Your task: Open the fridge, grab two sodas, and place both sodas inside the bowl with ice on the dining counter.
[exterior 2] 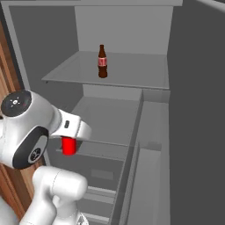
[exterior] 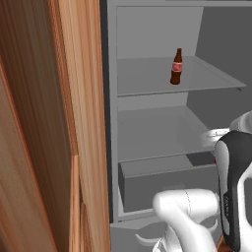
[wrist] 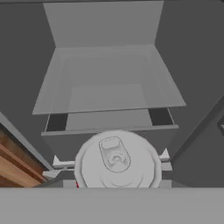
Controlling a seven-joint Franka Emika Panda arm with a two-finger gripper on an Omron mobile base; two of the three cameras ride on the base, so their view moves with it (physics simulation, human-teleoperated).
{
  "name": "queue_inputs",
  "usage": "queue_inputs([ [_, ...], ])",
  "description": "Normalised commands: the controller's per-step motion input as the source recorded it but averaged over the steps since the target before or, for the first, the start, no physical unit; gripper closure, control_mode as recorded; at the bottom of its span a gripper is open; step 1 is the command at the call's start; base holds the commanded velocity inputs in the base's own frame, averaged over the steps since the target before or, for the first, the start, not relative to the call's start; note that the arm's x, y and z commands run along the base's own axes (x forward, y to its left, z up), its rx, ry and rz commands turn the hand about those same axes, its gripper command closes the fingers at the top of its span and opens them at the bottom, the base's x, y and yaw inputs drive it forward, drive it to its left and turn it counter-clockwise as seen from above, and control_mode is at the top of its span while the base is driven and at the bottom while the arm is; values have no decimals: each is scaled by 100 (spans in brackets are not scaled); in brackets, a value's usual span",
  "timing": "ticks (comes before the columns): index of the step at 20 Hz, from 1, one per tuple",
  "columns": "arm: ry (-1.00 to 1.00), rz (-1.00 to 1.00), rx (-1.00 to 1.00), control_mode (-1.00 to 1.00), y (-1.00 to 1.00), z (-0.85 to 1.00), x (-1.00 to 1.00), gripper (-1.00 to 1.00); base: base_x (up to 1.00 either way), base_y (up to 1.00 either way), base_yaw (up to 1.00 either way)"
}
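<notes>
While the fridge [exterior 2: 193, 110] stands open, the gripper [wrist: 117, 183] pinches the red can [exterior 2: 68, 146] in front of the lower shelf, top toward the hand camera. On the upper shelf [exterior: 167, 81] the brown bottle [exterior: 176, 67] stands upright.

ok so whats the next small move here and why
Probably draw the red can straight back out of the fridge. The claw appears shut on it: the hand view has its silver top right at the claw, and it hangs under the hand in front of the shelves. The bottle waits on the upper shelf.
</notes>
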Motion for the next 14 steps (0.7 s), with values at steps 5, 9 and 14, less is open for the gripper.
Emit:
queue_inputs([
  [5, 3, 0, -1, -100, 0, -2, -6, 100, 0, 0, 0],
  [9, -1, 0, -1, -100, 5, -10, -40, 100, 0, 0, 0],
  [14, 0, 0, 0, 100, 0, 0, 0, 100, -98, 6, 0],
])
